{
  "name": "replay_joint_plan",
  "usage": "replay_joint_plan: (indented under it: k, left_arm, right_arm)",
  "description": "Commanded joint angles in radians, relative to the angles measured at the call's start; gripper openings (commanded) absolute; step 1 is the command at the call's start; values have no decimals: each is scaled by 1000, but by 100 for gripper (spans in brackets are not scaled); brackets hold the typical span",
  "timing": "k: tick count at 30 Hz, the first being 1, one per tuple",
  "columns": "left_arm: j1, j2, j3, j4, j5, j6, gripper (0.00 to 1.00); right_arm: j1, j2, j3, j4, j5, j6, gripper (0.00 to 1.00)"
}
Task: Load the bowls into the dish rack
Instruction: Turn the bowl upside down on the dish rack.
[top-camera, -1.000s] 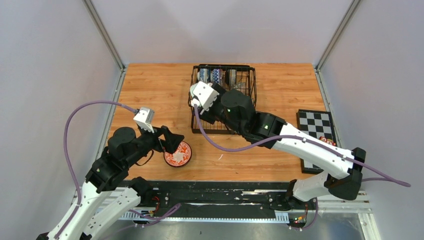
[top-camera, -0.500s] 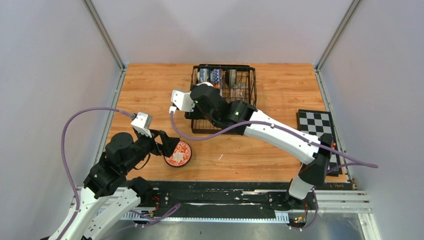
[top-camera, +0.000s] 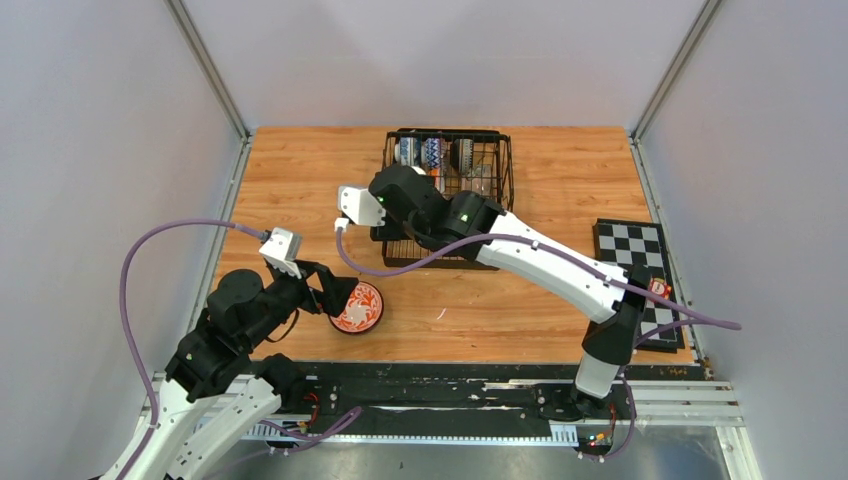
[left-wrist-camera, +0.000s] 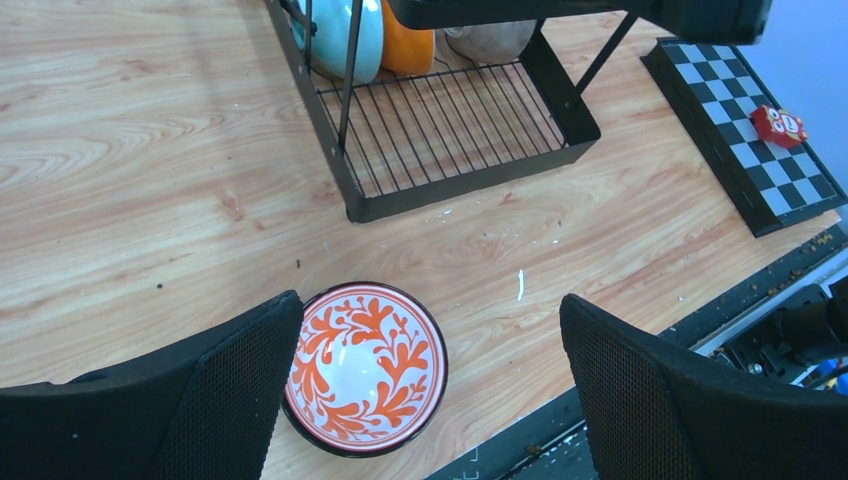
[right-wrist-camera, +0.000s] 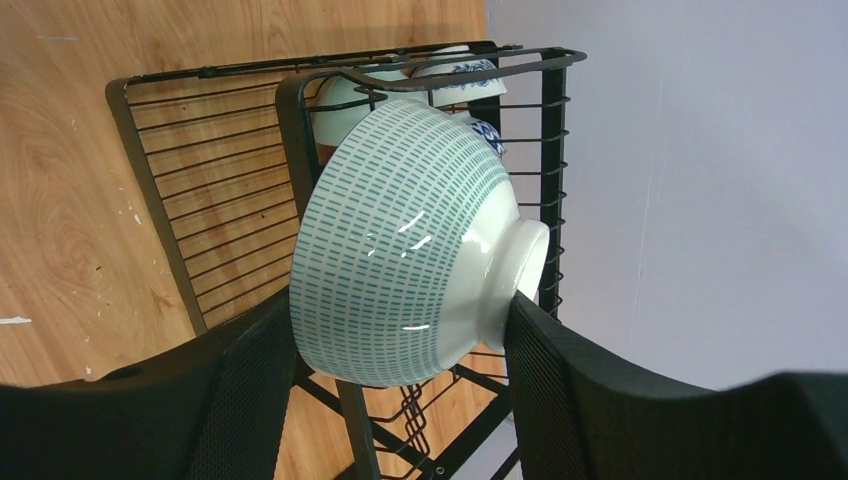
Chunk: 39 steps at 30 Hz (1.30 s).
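Note:
A white bowl with an orange-red leaf pattern (top-camera: 357, 307) (left-wrist-camera: 365, 368) sits upright on the wooden table near its front edge. My left gripper (top-camera: 333, 292) (left-wrist-camera: 430, 335) hangs open over it, one finger by the bowl's left rim, the other well off to its right. My right gripper (right-wrist-camera: 400, 320) is shut on a white bowl with teal dashes (right-wrist-camera: 410, 250), held on edge over the black wire dish rack (top-camera: 500, 170) (right-wrist-camera: 230, 150) (left-wrist-camera: 450, 130). Several bowls stand in the rack: blue-and-white (top-camera: 432, 152) (right-wrist-camera: 460, 70), celadon (left-wrist-camera: 345, 35), orange (left-wrist-camera: 405, 45).
A black-and-white checkered board (top-camera: 635, 265) (left-wrist-camera: 745, 130) lies at the table's right edge with a small red toy (top-camera: 657, 287) (left-wrist-camera: 785, 125) on it. A black rail (top-camera: 450, 385) runs along the near edge. Grey walls close in three sides.
My right arm has swung left over the rack with the dashed bowl in its grip. The left arm drew back slightly; the orange-patterned bowl stayed put.

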Motion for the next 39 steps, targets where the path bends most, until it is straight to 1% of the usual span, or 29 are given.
replay_joint_plan:
  k: [1, 17, 19, 22, 24, 27, 30, 35, 39]
  left_arm:
    - [-4, -13, -13, 5, 3, 16, 100]
    - [-5, -20, -15, 5, 0, 16, 100]
    - [-5, -21, -15, 5, -1, 16, 100]
    - [-4, -22, -16, 5, -2, 15, 100]
    - [-5, -22, -16, 4, -2, 15, 100]
    - [-5, -22, -15, 4, -4, 15, 100]
    - [-4, -22, -15, 4, -7, 15, 100]
    - [-4, -22, -13, 3, -14, 15, 100]
    - [-4, -25, -15, 3, -17, 15, 100]
  right_arm:
    - [-13, 41, 43, -74, 42, -36, 3]
    - [-21, 93, 57, -96, 33, -55, 3]
    - [-22, 95, 54, -98, 34, -55, 4]
    - [-21, 97, 50, -97, 40, -56, 23]
    - [-21, 97, 51, -97, 40, -54, 39]
    - [-21, 94, 54, -97, 41, -51, 48]
    - [-19, 89, 53, -97, 41, -46, 55]
    - [-11, 81, 43, -99, 45, -43, 73]
    - [-3, 76, 31, -99, 51, -43, 81]
